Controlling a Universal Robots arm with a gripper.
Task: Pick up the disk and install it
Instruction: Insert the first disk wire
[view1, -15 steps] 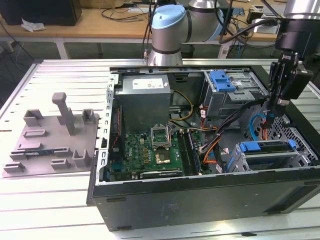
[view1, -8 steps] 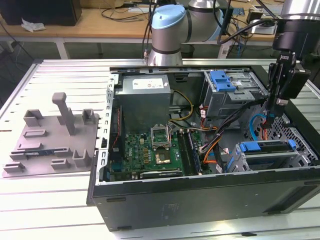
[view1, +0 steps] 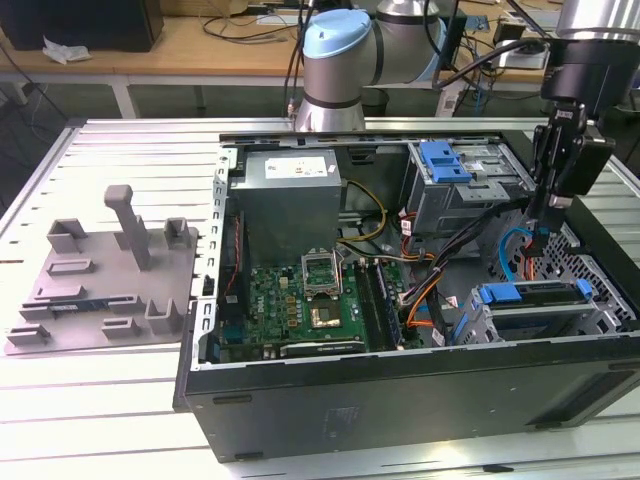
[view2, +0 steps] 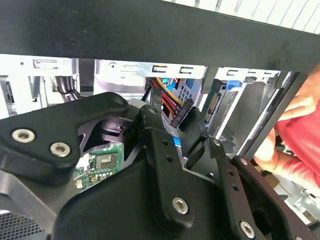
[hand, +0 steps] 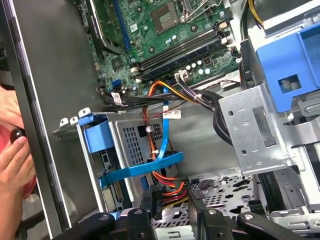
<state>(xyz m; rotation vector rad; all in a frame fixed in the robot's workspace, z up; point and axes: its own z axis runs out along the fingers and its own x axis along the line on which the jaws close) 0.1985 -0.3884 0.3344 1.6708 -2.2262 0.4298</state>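
Note:
In the exterior view the disk (view1: 535, 297) lies flat in the lower metal drive cage (view1: 560, 322) at the case's right end, with blue bracket parts showing at both of its ends. My gripper (view1: 538, 232) hangs just above and behind that cage, near the case's right wall. In both wrist views a black connector (view2: 192, 131) on red, orange and yellow wires (hand: 170, 186) sits right at my gripper (hand: 172, 212). In the first wrist view the blue bracket end (hand: 97, 136) shows at the perforated cage's mouth, and a blue flat cable (hand: 145, 169) crosses in front.
The open computer case (view1: 400, 400) holds a green motherboard (view1: 300, 300), a grey power supply box (view1: 290, 200) and an upper cage with a blue latch (view1: 445, 160). A person's hand (hand: 12, 160) rests outside the case wall. A grey fixture plate (view1: 100, 280) lies at the exterior view's left.

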